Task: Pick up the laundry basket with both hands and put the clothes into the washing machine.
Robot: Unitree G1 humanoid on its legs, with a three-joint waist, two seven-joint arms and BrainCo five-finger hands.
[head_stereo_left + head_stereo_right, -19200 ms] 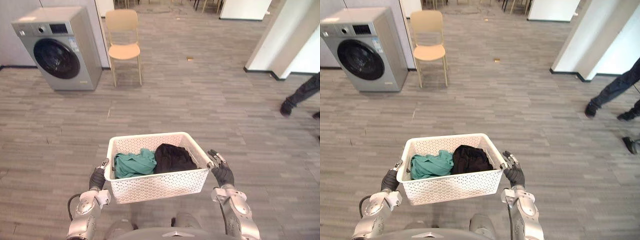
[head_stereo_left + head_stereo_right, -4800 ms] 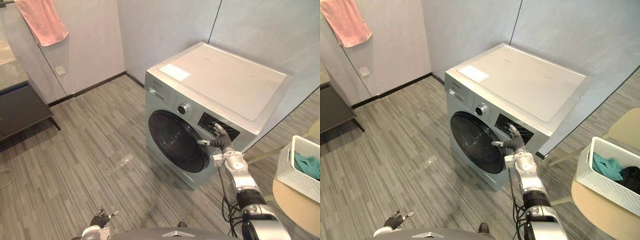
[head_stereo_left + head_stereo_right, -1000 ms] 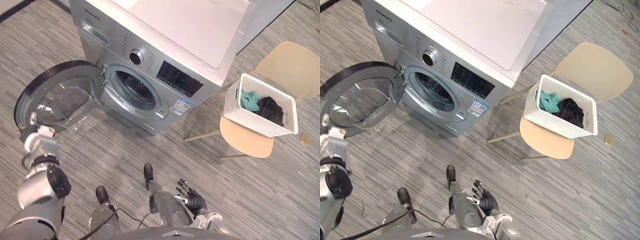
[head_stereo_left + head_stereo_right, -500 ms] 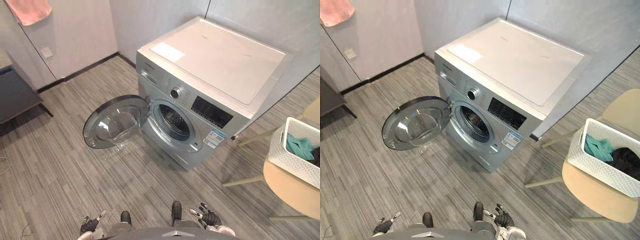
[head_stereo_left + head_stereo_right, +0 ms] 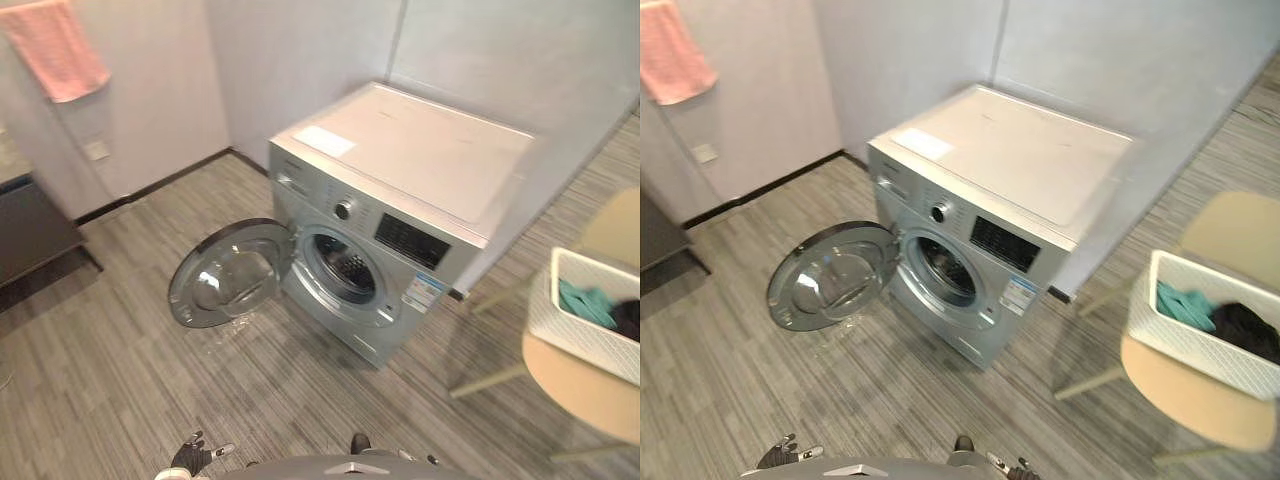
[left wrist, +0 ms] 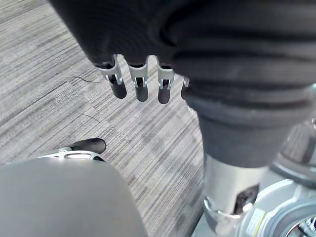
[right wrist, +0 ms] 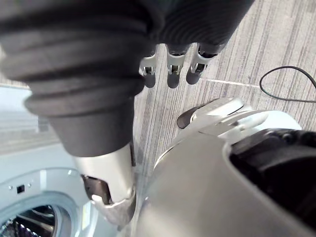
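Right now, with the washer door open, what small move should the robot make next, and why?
Probably turn right toward the laundry basket on the chair. The washer door already hangs open, the clothes lie in the basket, and both the left robot hand and right robot hand are low, open and empty.

Grey plank floor (image 5: 120, 370) all over, pale walls (image 5: 160, 90) up top. Pink towel (image 5: 58, 60) hanging upper left, dark table (image 5: 30, 230) at left edge, tan chair (image 5: 1188, 402) lower right.
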